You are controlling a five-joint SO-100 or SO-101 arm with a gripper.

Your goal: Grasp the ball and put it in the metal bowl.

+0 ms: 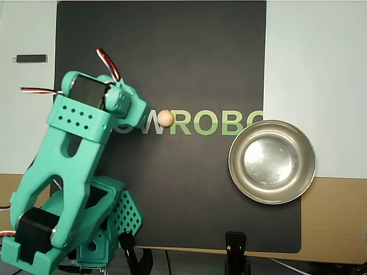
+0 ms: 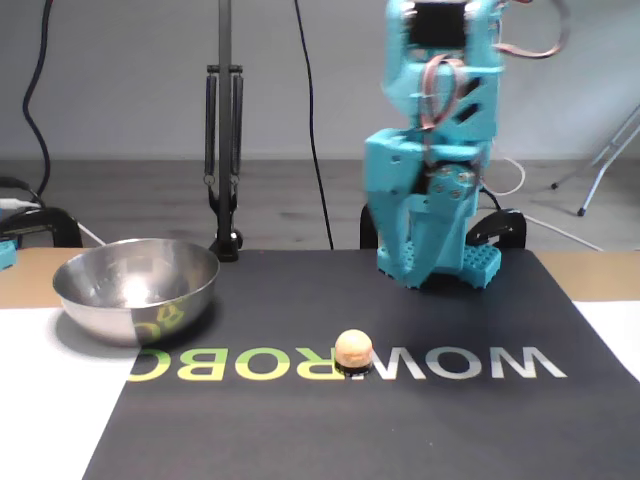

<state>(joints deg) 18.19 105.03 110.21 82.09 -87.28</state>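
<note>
Sitting on the dark mat's lettering, the ball (image 1: 166, 118) is lying well apart from the metal bowl (image 1: 272, 162). Gripper (image 2: 420, 268) is hanging nearby; spread or pressed together, can't tell. Ball looking light, hard, prone to rolling — recommending a pinch across its widest pt.

Black mat (image 1: 172, 51) – ball (image 1: 166, 118), metal bowl (image 1: 272, 161)

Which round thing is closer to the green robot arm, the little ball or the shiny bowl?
The ball, small and tan on the mat's letters, right beside the arm; the metal bowl sits far off.

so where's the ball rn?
Overhead view: the ball sits on the black mat's lettering, between W and R, left of the metal bowl.
</note>
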